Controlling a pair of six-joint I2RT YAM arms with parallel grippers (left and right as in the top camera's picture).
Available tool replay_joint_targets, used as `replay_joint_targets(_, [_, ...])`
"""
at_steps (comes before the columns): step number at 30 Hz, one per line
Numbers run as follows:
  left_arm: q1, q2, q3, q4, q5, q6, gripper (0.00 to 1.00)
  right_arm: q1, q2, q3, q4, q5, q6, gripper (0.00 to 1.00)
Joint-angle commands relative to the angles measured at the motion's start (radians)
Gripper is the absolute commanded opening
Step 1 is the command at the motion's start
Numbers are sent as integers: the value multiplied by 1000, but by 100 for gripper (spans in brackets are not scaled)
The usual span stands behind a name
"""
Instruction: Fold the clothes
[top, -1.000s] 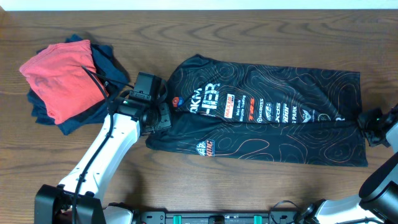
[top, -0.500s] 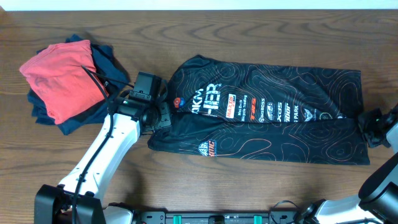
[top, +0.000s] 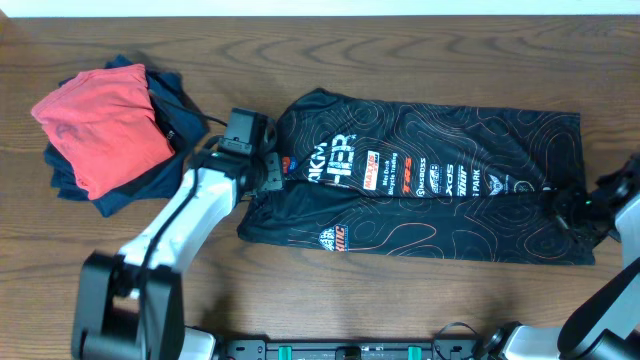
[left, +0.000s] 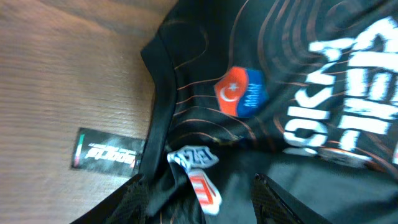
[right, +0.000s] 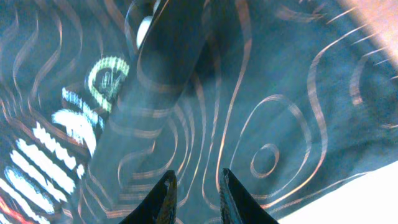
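The left gripper (left: 199, 185) is standing with fingers apart at the collar end of the black jersey (top: 430, 215). The jersey is lying folded lengthwise on the tabletop (top: 400, 60), reaching across to the right gripper (right: 196, 177), whose fingers are standing narrowly parted over the hem end. Left of the left gripper, a red garment (top: 100, 125) is resting on navy garments (top: 130, 195). A small black label (left: 106, 151) is lying near its finger.

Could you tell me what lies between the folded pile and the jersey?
The left gripper, its fingers over the jersey's collar end, seen in the overhead view.
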Motion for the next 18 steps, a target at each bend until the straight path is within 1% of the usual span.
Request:
replay_joint_targets(1, [2, 83, -6, 10, 23, 19, 55, 42, -11, 13, -24, -11, -86, 22])
replay_joint_targets(5, [3, 173, -6, 23, 90, 19, 55, 72, -11, 13, -40, -11, -88, 22])
replay_joint_targets(8, [2, 208, -6, 0, 96, 4, 55, 83, -11, 13, -52, -3, -89, 20])
replay_joint_targets(12, [9, 220, -6, -117, 88, -28, 55, 83, -11, 13, -63, 4, -95, 18])
replay_joint_targets(18, [41, 220, -6, -357, 84, -106, 55, 83, -11, 13, -66, 15, -95, 16])
